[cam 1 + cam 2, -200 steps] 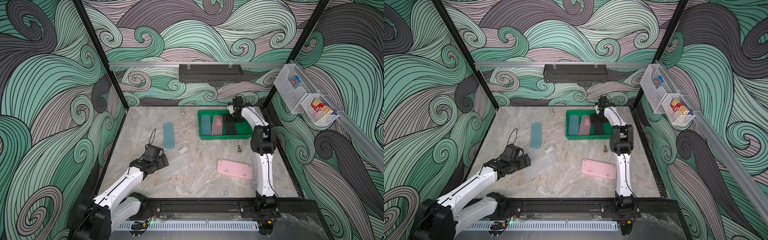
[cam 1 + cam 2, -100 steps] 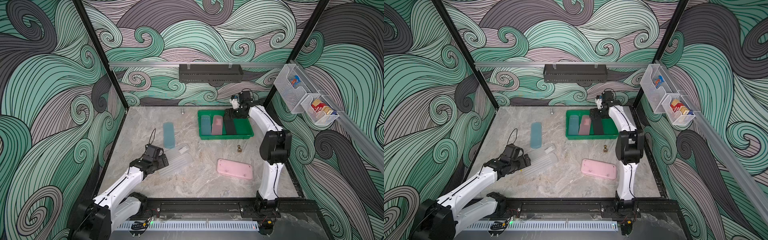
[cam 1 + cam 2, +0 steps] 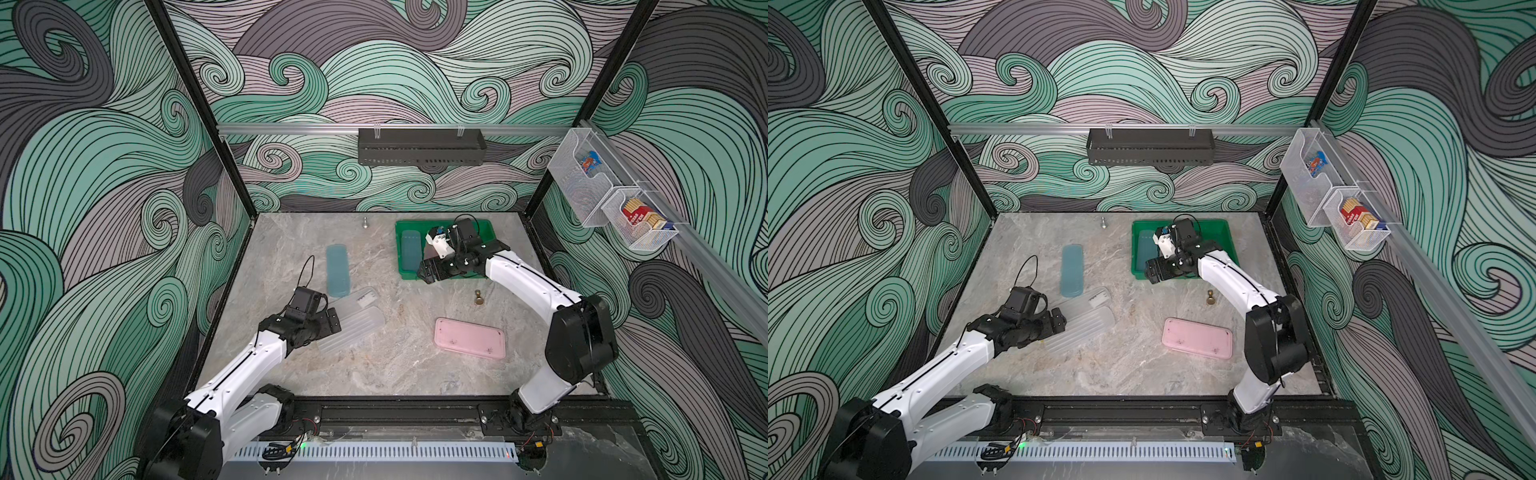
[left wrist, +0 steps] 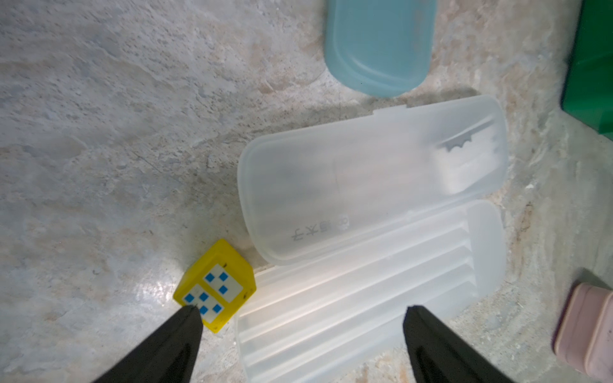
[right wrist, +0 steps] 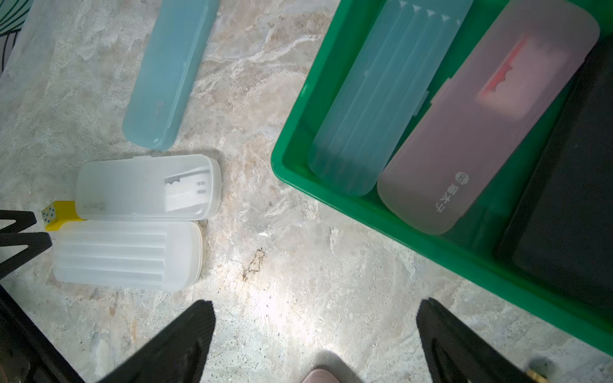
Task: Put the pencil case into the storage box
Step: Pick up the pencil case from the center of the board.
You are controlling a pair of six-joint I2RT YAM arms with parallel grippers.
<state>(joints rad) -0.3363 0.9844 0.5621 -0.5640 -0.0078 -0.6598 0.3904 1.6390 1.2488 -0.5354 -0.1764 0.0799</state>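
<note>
Green storage box (image 3: 398, 253) holding 3 cases, 4 more lying on the bench (image 3: 415, 374), both sets of jaws spread.
In both top views the storage box is sitting at the bench's back, just right of centre, with the right jaws hovering spread over its near rim. A blue case (image 3: 337, 270), 2 frosted cases (image 3: 353, 322) and a pink pencil case (image 3: 469, 343) are lying outside it, and the left jaws are hanging spread at the frosted pair's end. Left wrist: the spread jaws are framing the end of the ribbed frosted case (image 4: 365, 298), beside a yellow cube (image 4: 215, 287). Right wrist: a ribbed blue case (image 5: 381, 99), a translucent pink case (image 5: 481, 116) and a black case (image 5: 570, 199) are lying abreast in the box.
</note>
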